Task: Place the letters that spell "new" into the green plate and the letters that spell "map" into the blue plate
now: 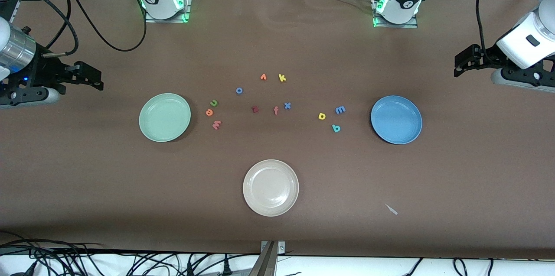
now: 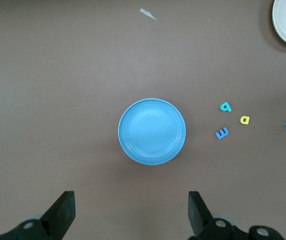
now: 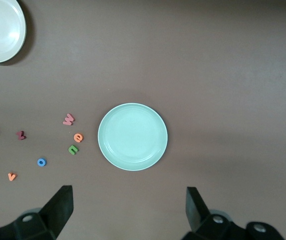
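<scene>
I am holding my left gripper (image 2: 130, 212) and right gripper (image 3: 128, 210) spread apart, both empty; their finger bases are cut off by the wrist views' edges.

A wide counter (image 1: 277, 224) under brown covering fills the frame, lit evenly from above w/ soft shadows. Black cables (image 1: 108, 263) tangle along the white edge nearest the front camera; more cables (image 1: 86, 20) loop across the covering toward the top. A pale scrap (image 1: 391, 209) lies loose.
</scene>
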